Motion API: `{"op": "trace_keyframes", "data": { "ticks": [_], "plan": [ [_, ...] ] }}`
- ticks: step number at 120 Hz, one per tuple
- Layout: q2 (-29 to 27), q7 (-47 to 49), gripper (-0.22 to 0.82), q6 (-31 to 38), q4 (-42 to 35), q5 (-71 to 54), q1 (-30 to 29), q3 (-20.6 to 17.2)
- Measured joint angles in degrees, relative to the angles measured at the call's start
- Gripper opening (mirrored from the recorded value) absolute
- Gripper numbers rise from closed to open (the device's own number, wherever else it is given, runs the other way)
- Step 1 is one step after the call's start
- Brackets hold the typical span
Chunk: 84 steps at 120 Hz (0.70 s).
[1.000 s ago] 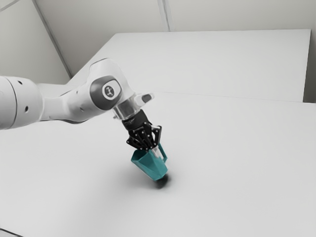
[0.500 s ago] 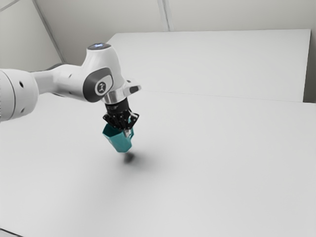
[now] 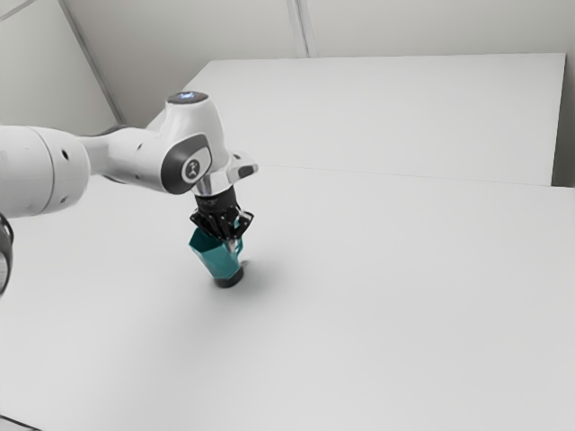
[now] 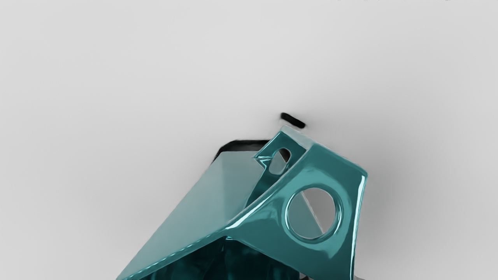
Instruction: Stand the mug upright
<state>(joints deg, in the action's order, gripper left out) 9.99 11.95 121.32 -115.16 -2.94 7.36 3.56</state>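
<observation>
The teal faceted mug (image 3: pixel 216 258) is tilted, its mouth leaning up toward the exterior view's left and its base low over a dark patch on the white table (image 3: pixel 404 296). Whether the base touches the table I cannot tell. My gripper (image 3: pixel 232 241) is above it, pointing down, shut on the mug at its handle side. In the wrist view the mug (image 4: pixel 194 194) has its open mouth nearest my hand, with the holed handle (image 4: pixel 268 233) beside the body. Slivers of my gripper (image 4: pixel 331 277) appear around the mug's wall.
The white table extends widely around the mug, with a far edge near the back wall. A short black strip (image 4: pixel 293 120) is close to the mug's handle in the wrist view. A dark curved part (image 3: pixel 4 256) is at the exterior view's left edge.
Over the last second my hand carried the mug toward the exterior view's left and turned it to a lesser tilt. Since half a second ago the mug has come down closer to the table.
</observation>
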Motion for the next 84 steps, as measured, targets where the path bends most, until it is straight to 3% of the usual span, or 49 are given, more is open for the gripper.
{"op": "trace_keyframes", "data": {
  "ticks": [32,58,84],
  "plan": [
    [1.2,-0.4,-0.17,1.5,-0.4,0.2,-0.3,0.0],
    [0.5,-0.7,0.28,1.2,-0.5,0.3,-0.3,0.0],
    [-1.9,-0.9,0.49,0.5,-0.9,0.2,-0.2,0.0]
  ]
}}
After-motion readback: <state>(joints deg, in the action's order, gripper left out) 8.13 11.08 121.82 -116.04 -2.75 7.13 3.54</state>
